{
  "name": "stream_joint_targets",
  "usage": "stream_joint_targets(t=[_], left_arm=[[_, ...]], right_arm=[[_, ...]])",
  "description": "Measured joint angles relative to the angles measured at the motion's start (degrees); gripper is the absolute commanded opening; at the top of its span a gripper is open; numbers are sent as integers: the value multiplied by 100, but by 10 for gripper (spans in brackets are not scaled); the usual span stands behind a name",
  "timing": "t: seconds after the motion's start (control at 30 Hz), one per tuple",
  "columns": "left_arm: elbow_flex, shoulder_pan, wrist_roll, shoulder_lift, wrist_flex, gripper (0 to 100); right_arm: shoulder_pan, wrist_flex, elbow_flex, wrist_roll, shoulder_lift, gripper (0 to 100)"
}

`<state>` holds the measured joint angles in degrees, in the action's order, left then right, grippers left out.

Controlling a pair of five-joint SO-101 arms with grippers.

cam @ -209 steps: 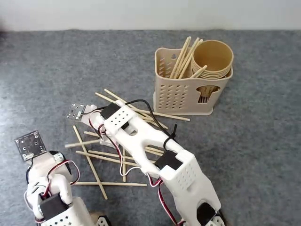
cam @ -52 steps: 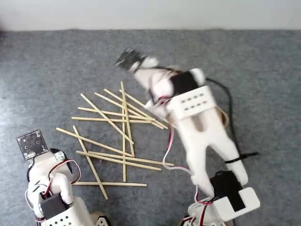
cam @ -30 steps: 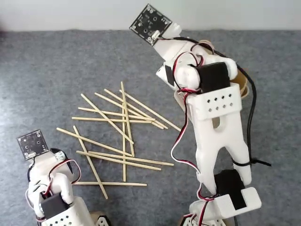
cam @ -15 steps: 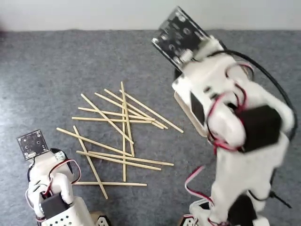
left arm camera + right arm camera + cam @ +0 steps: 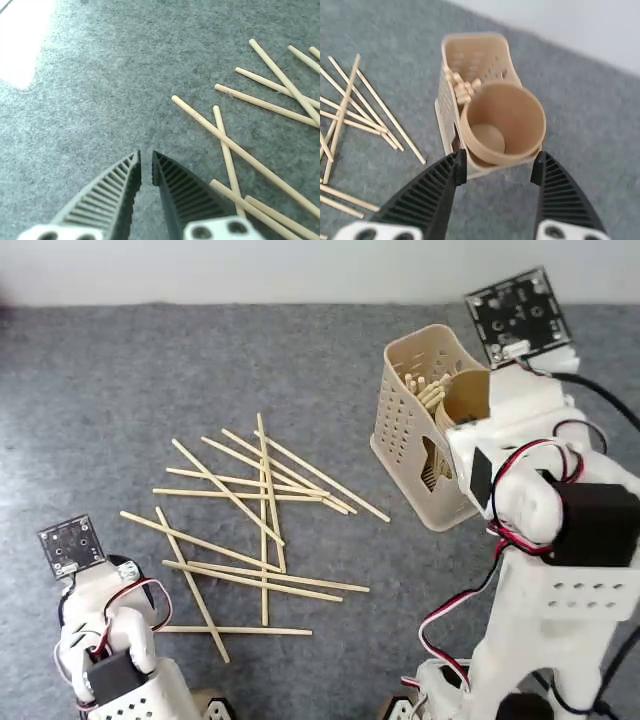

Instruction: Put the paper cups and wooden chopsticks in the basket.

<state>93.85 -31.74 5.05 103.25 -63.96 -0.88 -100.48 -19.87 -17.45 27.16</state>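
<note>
My right claw (image 5: 500, 162) is released, jaws spread wide, hanging over the basket (image 5: 415, 430) with the paper cups (image 5: 502, 122) framed between them. I cannot tell whether either jaw touches the basket. In the high view the basket sits at upper right, turned askew on the grey desk (image 5: 150, 370). The cups are nested in one compartment, and a bundle of wooden chopsticks (image 5: 425, 392) stands in the other, just beside them. Loose chopsticks (image 5: 260, 510) lie criss-crossed at centre-left, with the nearest tip ending near the basket's base. My left claw (image 5: 146, 161), on the arm at lower left, is clenched on nothing. It is over bare desk beside the scatter's outer ends.
</note>
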Motion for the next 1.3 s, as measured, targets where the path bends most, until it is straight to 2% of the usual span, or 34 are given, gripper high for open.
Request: stream_joint_targets(t=[0.2,0.4,0.57,0.8,0.97,1.17,1.3], left_arm=[[0,0,0,0,0,41],[0,0,0,0,0,41],[0,0,0,0,0,41],[0,0,0,0,0,41],[0,9,0,0,0,41],[0,9,0,0,0,41],[0,9,0,0,0,41]], right_arm=[[123,35,1609,264,563,6],[-237,782,3437,308,774,23],[-774,1767,4897,862,791,6],[-905,4316,6716,967,791,9],[-422,6620,8114,905,791,9],[176,8958,9310,-325,791,9],[615,10382,9864,-844,782,9]])
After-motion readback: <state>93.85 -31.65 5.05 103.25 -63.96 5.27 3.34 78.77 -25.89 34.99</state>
